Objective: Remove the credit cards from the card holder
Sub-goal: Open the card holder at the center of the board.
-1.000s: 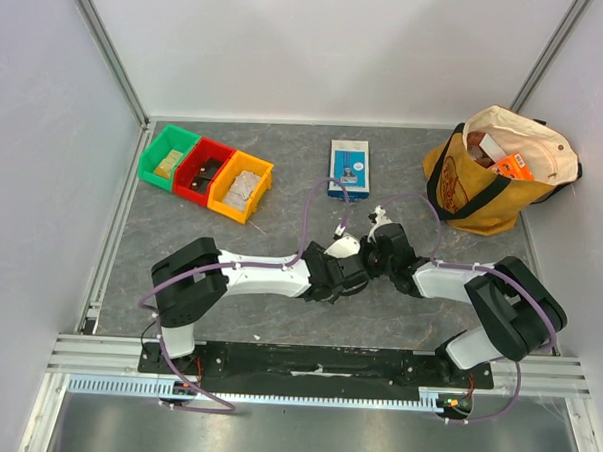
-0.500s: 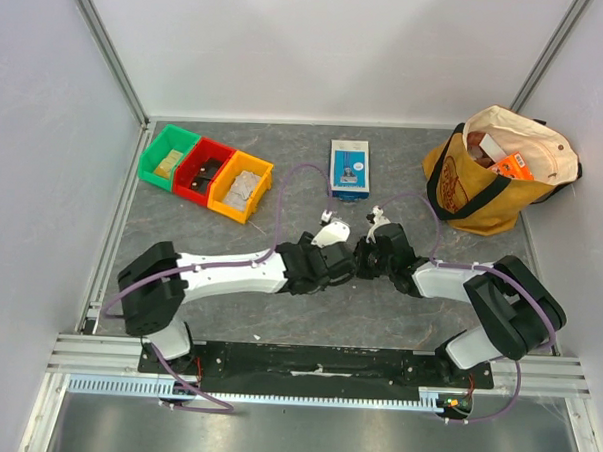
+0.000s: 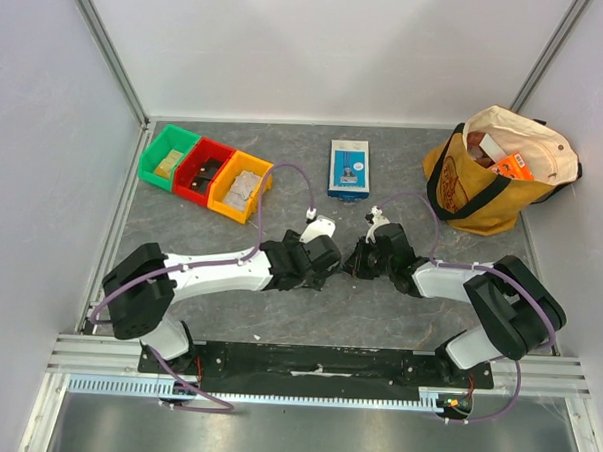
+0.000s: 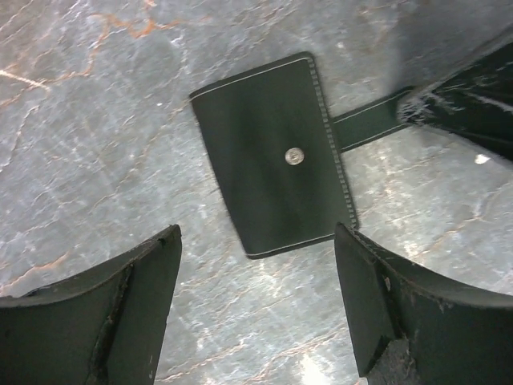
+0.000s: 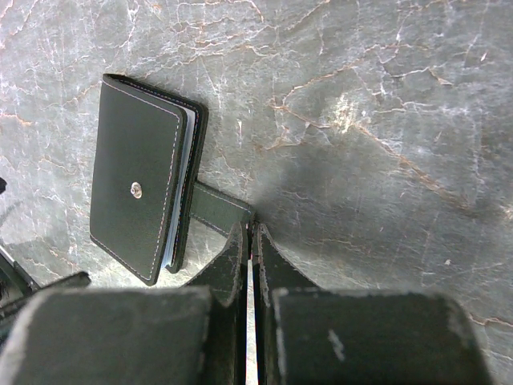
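Quick status from my end. The card holder [image 5: 136, 188] is lying flat on the tabletop [image 3: 283, 200], roughly mid-table and a bit toward the near edge, right between the two arms. It's folded over with the snap stud [image 5: 137, 189] facing up. Some pale layers show along one long side, but I can't tell whether they're cards or just pockets.

The right gripper [image 5: 251, 233] has its fingers pressed together on the holder's little strap tab [image 5: 216, 210], which sticks out sideways. The left gripper [image 4: 256, 241] is hovering just beside it with its jaws spread wide and nothing in them.

Toward the far edge there's a row of green, red and yellow bins [image 3: 206, 172] on the left, a blue-and-white box [image 3: 349, 168] in the middle, and a yellow tote bag [image 3: 494, 169] in the far right corner.
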